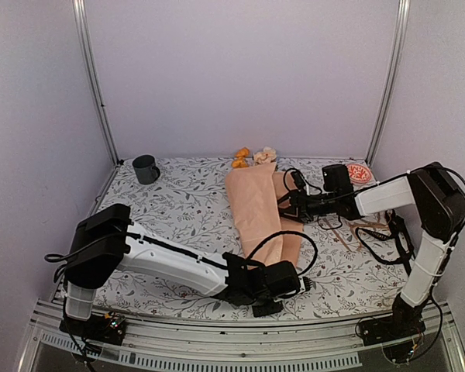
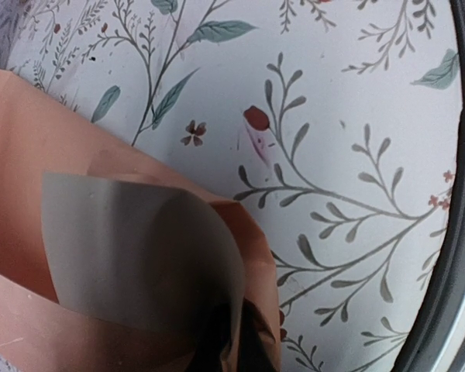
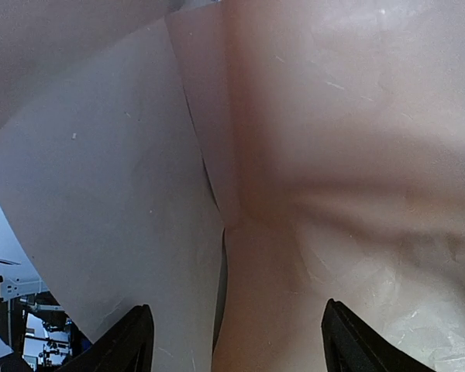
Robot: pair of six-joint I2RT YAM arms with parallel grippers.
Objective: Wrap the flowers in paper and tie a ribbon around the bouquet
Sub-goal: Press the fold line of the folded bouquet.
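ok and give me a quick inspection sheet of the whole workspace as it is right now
surface: floral table cover, lying flat
job's things: paper rolled around the flowers, blooms out at the far end; ribbon not made out
clutter: dark mug far left; round red-and-white item far right; thin tan cord
grippers: left gripper shut, seemingly pinching the paper's near end; right gripper open, close up to the paper's right side
cables: black cable looping over the paper's near end; more by the right arm
surroundings: pale walls, metal frame posts
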